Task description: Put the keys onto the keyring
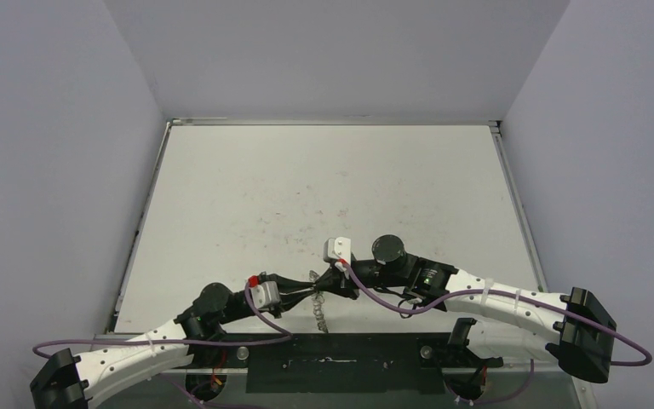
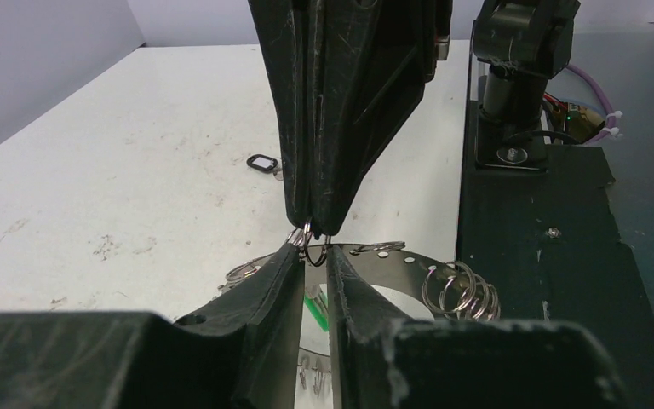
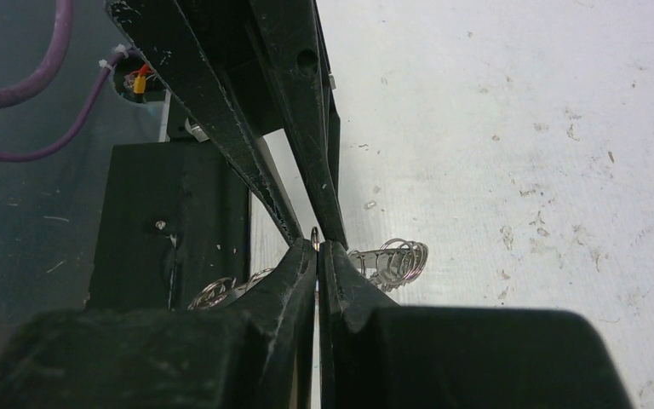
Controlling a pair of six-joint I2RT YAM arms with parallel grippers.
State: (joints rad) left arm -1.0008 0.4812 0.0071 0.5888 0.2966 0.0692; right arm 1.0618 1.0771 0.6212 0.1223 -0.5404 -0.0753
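Note:
My two grippers meet tip to tip above the table's near edge: the left gripper [image 1: 310, 290] [image 2: 313, 256] and the right gripper [image 1: 327, 279] [image 3: 317, 247]. The keyring [image 2: 443, 274], a flat silvery band fringed with wire loops, hangs tilted under the tips; it also shows in the right wrist view [image 3: 392, 256] and the top view [image 1: 321, 313]. The right jaws are pressed shut on a thin wire loop. The left jaws stand a narrow gap apart, nipping a small ring [image 2: 316, 252]. The keys' green tag [image 2: 313, 308] hangs below that gap. A black oblong tag [image 2: 261, 162] lies apart on the table.
The black base plate [image 2: 545, 256] runs along the near edge right beneath the grippers, and the right arm's base post [image 2: 515, 94] stands on it. Grey walls enclose the white table [image 1: 324, 187] on three sides. Purple cables [image 1: 392, 298] loop off both wrists.

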